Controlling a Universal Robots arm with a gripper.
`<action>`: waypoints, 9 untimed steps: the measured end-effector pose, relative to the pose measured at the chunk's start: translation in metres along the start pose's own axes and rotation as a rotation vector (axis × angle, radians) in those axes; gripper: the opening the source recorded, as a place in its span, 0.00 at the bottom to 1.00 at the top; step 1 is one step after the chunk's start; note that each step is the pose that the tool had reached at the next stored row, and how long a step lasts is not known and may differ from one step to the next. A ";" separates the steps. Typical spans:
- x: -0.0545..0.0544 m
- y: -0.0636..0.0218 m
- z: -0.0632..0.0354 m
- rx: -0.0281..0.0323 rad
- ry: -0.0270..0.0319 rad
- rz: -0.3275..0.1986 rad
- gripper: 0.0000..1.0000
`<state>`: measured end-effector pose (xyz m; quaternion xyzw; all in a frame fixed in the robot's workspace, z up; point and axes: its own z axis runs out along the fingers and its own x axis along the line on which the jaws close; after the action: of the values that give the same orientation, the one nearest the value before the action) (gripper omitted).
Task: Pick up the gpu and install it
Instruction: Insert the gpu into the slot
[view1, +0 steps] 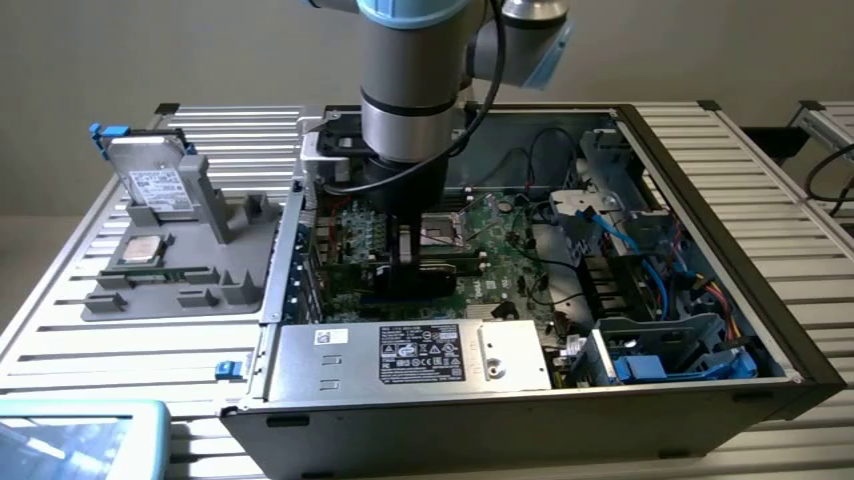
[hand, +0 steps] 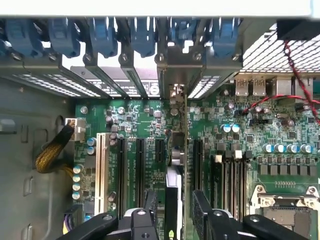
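Straddling edge-on gpu (hand: 176, 165), claw (hand: 176, 210) cropped

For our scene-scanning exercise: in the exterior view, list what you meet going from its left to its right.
Silver hard drive with white label → grey plastic parts holder → grey robot arm → blue cables inside the open computer case.

The arm (view1: 414, 90) points straight down, end effector (hand: 175, 207) fingers parted.

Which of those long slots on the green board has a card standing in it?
The slot right between the gripper's fingers: the gpu stands upright in it, edge-on. The black slots beside it and the white slot are bare.
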<state>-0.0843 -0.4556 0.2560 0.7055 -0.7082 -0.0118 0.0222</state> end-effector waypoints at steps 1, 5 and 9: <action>0.000 0.0002 -0.0044 0.0003 -0.0002 0.000 0.42; 0.000 0.0011 -0.0229 0.0005 -0.0001 0.000 0.42; 0.001 0.0018 -0.0387 0.0009 0.0004 0.000 0.42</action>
<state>-0.0843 -0.4556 0.2948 0.7056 -0.7082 -0.0114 0.0221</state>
